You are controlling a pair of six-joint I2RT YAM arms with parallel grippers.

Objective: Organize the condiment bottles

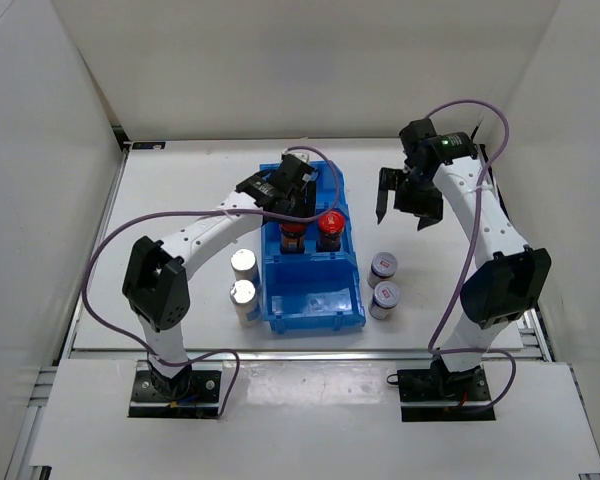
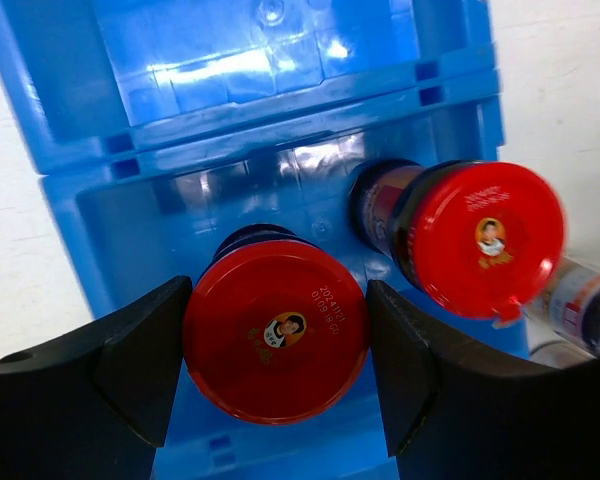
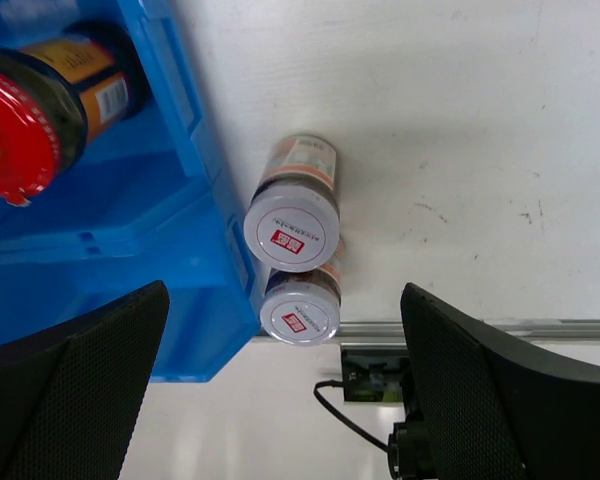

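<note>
Two dark bottles with red caps stand in the middle compartment of the blue bin (image 1: pixel 315 318). My left gripper (image 1: pixel 292 207) reaches down into the bin, and its fingers press both sides of the left red-capped bottle (image 2: pixel 275 340). The other red-capped bottle (image 2: pixel 485 238) stands just to its right. Two silver-topped bottles (image 1: pixel 244 264) (image 1: pixel 243 292) stand left of the bin. Two grey-lidded bottles marked red (image 3: pixel 291 229) (image 3: pixel 299 309) stand right of it. My right gripper (image 3: pixel 285 330) hangs open and empty, high above the table at the back right (image 1: pixel 405 205).
The bin's front compartment (image 1: pixel 313 290) holds no bottle. White walls close off the table at the back and both sides. A metal rail (image 3: pixel 500 328) runs along the table's near edge, close to the grey-lidded bottles.
</note>
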